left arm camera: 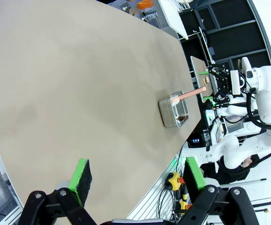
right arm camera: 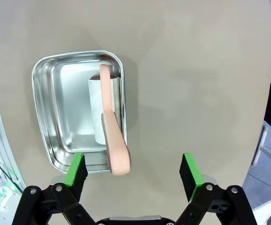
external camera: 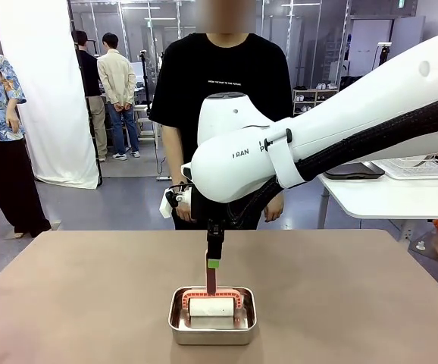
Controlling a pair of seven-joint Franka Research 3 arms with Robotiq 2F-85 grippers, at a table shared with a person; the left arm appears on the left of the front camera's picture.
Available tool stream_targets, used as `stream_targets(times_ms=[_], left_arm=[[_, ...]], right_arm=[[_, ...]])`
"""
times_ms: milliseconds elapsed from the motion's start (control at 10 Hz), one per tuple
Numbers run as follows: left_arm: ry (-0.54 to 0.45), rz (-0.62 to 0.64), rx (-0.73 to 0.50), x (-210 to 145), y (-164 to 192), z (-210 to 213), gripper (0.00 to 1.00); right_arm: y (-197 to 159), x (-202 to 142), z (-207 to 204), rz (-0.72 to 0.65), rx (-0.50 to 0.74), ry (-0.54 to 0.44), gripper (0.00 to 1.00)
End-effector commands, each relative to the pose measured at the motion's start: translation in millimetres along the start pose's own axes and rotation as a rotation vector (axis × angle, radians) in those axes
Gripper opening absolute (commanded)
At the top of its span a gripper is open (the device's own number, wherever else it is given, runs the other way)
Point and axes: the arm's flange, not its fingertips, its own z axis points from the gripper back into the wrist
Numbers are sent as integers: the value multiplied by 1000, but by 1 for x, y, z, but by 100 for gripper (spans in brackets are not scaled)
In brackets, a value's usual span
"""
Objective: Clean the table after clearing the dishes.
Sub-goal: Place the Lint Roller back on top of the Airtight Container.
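The tan table (external camera: 90, 303) carries a small steel pan (external camera: 212, 330) near its front edge. In the pan lies a lint roller (external camera: 211, 307) with a white roll, its pink handle (right arm camera: 113, 140) sticking up. My right gripper (right arm camera: 133, 171) hangs open just above the pan, and the handle's end sits between its fingers, close to the left green pad (right arm camera: 75, 168) and not clamped. From the front, the right gripper (external camera: 214, 258) points straight down at the handle. My left gripper (left arm camera: 136, 176) is open over the table's edge, far from the pan (left arm camera: 174, 112). The dishes are out of view.
A person in a black shirt (external camera: 223, 83) stands at the far side of the table. A white table (external camera: 393, 193) with a wire basket stands at the back right. Bare tabletop surrounds the pan on all sides.
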Motion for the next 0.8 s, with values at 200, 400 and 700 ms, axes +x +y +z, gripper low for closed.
stream_targets(times_ms=[200,400,700], left_arm=[[-8,-5,-2,-3,-1,2,100],[-8,-5,-2,-3,-1,2,100],[-8,-5,-2,-3,-1,2,100]], right_arm=[[1,1,1,3,-1,-1,100],[1,1,1,3,-1,-1,100],[-22,-11,29,-92,95,-86,100]])
